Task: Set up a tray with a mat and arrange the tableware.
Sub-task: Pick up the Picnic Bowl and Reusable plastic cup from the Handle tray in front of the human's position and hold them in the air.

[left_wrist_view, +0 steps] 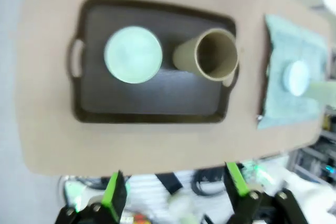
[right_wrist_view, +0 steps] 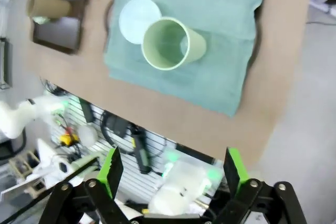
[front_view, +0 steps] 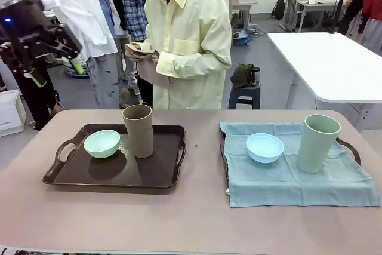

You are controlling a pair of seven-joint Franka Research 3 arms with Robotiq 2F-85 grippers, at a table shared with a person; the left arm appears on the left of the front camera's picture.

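While both pairs of jaws stand spread and empty above the surface (front_view: 191, 225), a dark tray (front_view: 77, 178) sits lower left and a teal mat (front_view: 286, 186) drapes a second tray (front_view: 353, 148) lower right. A brown tumbler (front_view: 138, 131) and a mint bowl (front_view: 101, 143) stand on the bare tray. A pale green tumbler (front_view: 318, 143) and a light blue bowl (front_view: 264, 147) stand on the mat.

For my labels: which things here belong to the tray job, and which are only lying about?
Job: brown tray, mint bowl, brown cup, blue-green mat, light blue bowl, pale green cup.
Lying about: stool, dark bag on it, white table behind.
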